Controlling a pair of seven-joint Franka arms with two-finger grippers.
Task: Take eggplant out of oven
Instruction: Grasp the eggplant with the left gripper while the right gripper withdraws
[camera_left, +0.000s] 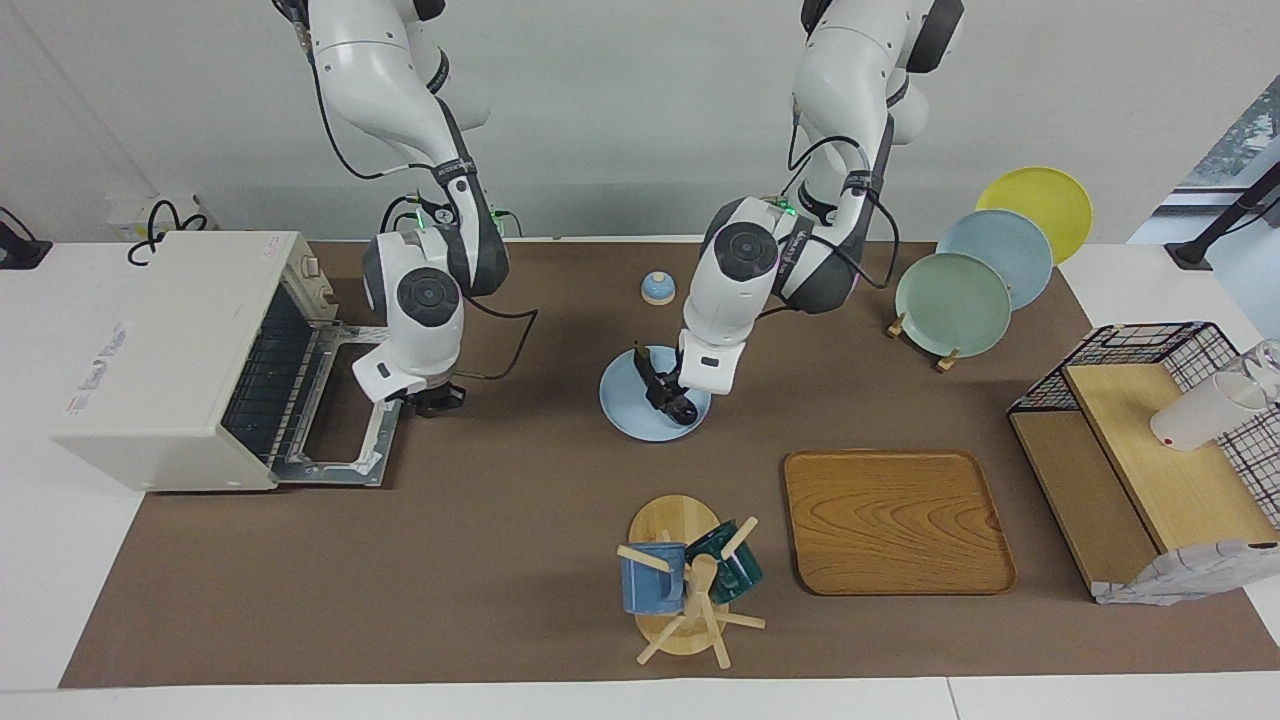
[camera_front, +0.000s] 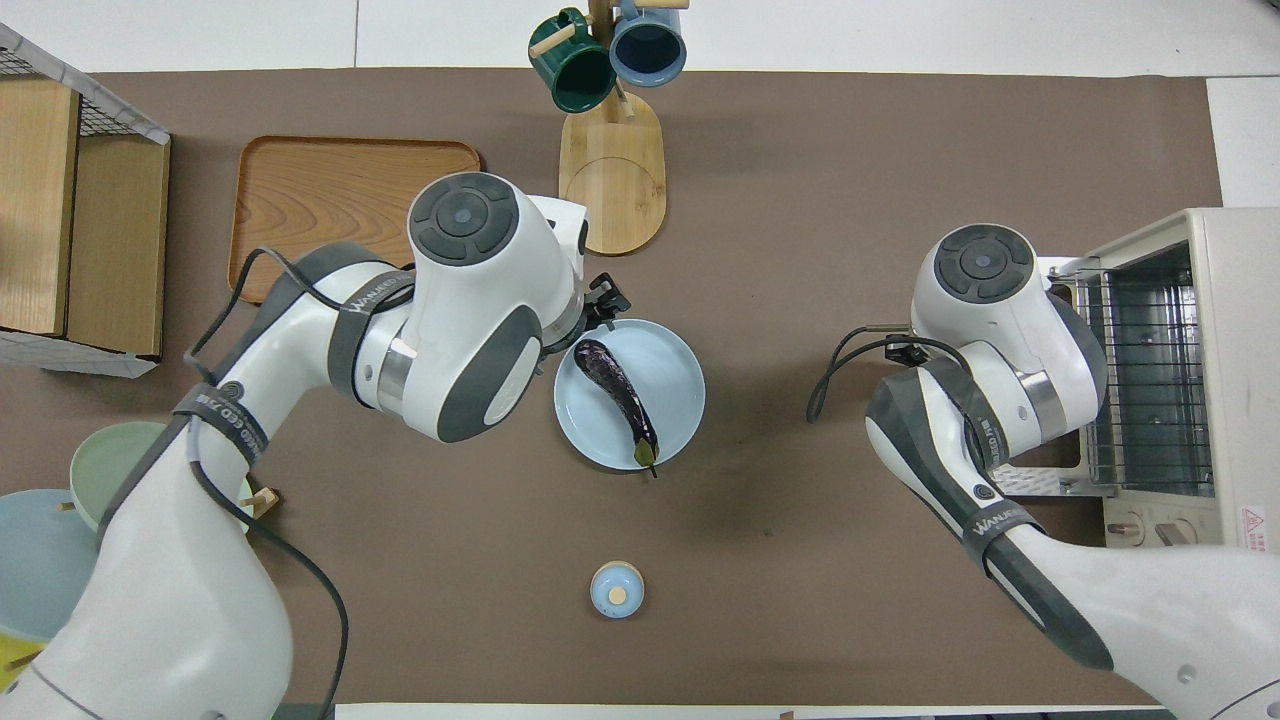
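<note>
Eggplant (camera_front: 617, 400) resting on plate (camera_front: 672, 365), oven (camera_left: 170, 360) empty. Left tool (camera_left: 672, 398) low at eggplant's thick end, grip unclear; lifting early could roll it onto tabletop (camera_left: 480, 560). Right tool (camera_left: 436, 399) moving low just beyond oven door, grip unclear.

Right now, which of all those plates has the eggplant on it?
The pale blue plate flat on the table's middle holds the eggplant. The other three plates stand upright in a rack, bare.

Dark purple eggplant (camera_front: 618, 387), pale blue plate (camera_front: 672, 375)
</note>
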